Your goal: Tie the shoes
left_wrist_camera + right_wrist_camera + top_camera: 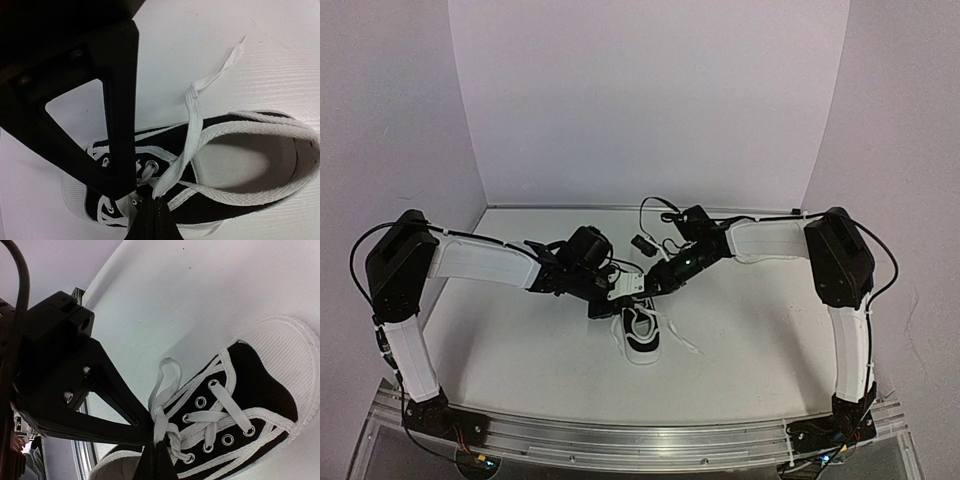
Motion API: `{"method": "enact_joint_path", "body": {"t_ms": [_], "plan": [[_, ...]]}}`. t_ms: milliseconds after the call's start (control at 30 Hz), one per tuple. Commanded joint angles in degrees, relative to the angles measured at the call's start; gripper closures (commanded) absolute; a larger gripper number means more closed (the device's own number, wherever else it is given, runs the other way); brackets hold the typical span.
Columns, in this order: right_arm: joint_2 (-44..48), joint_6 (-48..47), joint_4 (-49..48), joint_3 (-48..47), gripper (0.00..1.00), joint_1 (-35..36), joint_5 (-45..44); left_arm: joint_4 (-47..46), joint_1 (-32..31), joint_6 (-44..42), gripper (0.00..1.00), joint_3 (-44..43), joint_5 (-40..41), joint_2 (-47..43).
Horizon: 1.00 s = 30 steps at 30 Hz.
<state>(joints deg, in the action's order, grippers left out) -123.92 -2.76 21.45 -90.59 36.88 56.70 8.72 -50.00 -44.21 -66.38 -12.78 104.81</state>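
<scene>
One black sneaker [642,338] with a white sole lies mid-table, toe toward the back; a second shoe is not in view. My left gripper [612,300] and right gripper [648,284] meet just above its lacing. In the left wrist view the left gripper [156,199] is shut on a white lace strand [192,130] rising from the shoe [240,207]; the lace's free end [235,55] lies on the table. In the right wrist view the right gripper [161,442] is shut on a lace loop [167,375] above the eyelets of the shoe [265,390].
White backdrop walls stand at the back and both sides. The right arm's small black wrist camera is behind the grippers. An aluminium rail [640,435] runs along the near edge. Loose lace ends [685,345] trail right of the shoe.
</scene>
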Motion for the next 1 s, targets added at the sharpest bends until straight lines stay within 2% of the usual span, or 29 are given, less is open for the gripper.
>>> {"method": "enact_joint_path", "body": {"t_ms": [0,200,400,733,967], "plan": [[1.6,0.2,-0.8,-1.3,1.0,-0.1,1.9,-4.8,-0.1,7.2,1.0,0.7,1.2,-1.4],[2.1,0.4,-1.1,-1.0,1.0,-0.1,2.4,-14.0,0.2,16.9,1.0,4.2,2.5,-0.4],[2.3,0.9,-1.9,-0.4,1.0,-0.1,2.6,-20.0,0.3,23.1,1.0,6.8,3.8,0.9],[2.8,2.3,-4.1,1.8,1.0,-0.1,3.3,-40.2,0.4,37.7,1.0,14.4,5.8,2.5],[3.4,4.6,-6.0,3.1,0.99,-0.1,3.3,-51.2,0.9,44.1,1.0,15.3,1.1,7.0]]}}
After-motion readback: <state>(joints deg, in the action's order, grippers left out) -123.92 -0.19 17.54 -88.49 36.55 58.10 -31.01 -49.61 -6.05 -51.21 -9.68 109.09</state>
